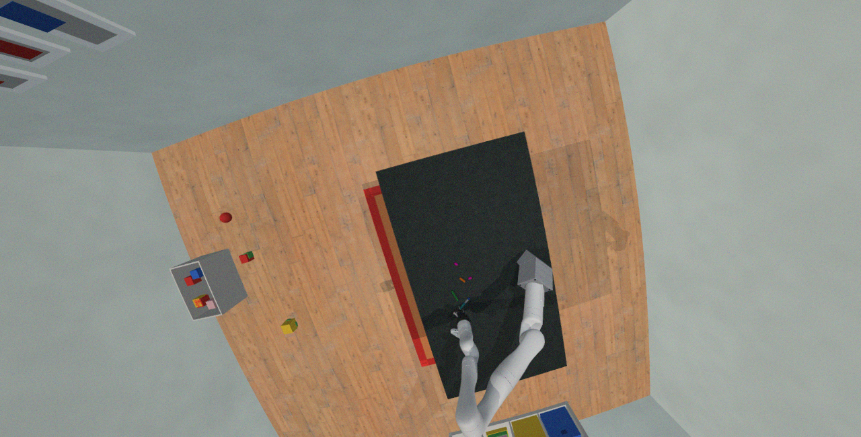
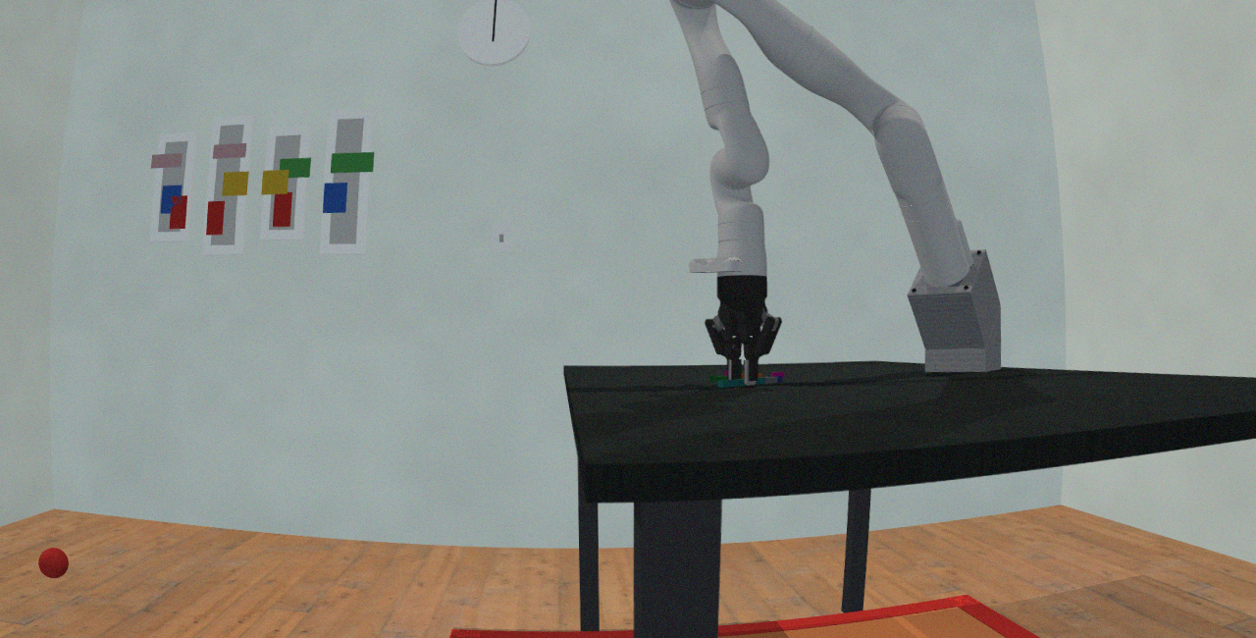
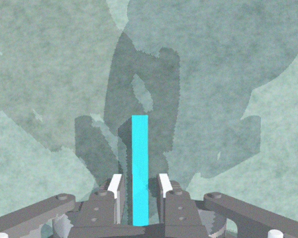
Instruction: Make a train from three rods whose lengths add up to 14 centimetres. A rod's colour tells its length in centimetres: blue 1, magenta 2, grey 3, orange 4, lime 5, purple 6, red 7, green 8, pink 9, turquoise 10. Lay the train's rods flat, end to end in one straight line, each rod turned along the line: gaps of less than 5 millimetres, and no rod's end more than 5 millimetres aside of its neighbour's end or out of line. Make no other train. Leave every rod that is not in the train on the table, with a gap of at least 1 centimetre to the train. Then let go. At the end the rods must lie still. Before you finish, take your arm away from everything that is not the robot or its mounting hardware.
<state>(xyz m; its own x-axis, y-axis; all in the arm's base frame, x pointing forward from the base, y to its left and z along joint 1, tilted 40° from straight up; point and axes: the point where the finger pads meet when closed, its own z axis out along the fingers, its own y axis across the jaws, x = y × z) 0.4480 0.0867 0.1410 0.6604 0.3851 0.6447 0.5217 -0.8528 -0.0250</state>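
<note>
A turquoise rod (image 3: 140,169) lies flat on the dark table, lengthwise between my fingers in the wrist view. My gripper (image 3: 140,188) is down at the table over the rod's near end. Its fingers stand apart from the rod, with a small gap on each side. In the overhead view the turquoise rod (image 1: 464,302) lies beside a green rod (image 1: 453,294), with an orange rod (image 1: 462,280) and two magenta rods (image 1: 455,263) (image 1: 470,277) farther out. My gripper (image 1: 457,312) is at the turquoise rod's end. In the side view my gripper (image 2: 744,373) reaches the table top among the rods (image 2: 728,381).
The arm's grey base (image 1: 534,270) stands on the table to the right of the rods. The table's left edge (image 1: 409,290) is near, with a red mat (image 1: 394,271) on the floor below. A grey box of blocks (image 1: 207,284) stands on the floor.
</note>
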